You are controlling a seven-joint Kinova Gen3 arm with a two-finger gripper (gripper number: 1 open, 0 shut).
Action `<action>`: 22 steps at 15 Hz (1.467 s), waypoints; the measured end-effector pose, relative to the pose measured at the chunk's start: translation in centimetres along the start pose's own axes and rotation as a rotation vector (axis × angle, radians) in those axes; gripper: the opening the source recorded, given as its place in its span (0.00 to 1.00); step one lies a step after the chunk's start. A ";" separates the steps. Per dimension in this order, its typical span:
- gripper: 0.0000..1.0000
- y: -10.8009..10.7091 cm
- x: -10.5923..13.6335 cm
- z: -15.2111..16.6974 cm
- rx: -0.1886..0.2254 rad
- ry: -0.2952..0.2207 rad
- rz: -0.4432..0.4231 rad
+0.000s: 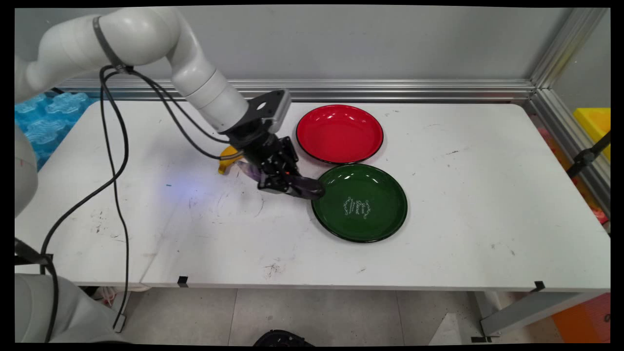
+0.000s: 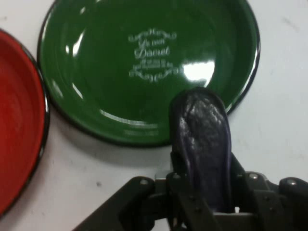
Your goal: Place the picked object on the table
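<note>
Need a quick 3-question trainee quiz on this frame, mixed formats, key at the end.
1. True or false: the gripper holds a dark purple eggplant.
2. Which plate does the eggplant's tip overlap? A) red plate B) green plate C) neither
3. Fill in: behind the gripper, on the table, part of a ______ object shows, mostly hidden by the arm.

Key
1. True; the fingers are closed on it in the hand view.
2. B; the tip reaches over the green plate's rim.
3. yellow
</note>
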 end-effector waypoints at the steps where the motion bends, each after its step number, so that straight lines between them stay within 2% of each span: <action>1: 0.00 0.0 -0.6 0.0 0.000 -0.003 0.002; 11: 0.00 -0.4 -4.8 2.3 0.017 -0.001 0.000; 22: 0.00 -2.5 -6.2 4.8 0.046 0.024 0.010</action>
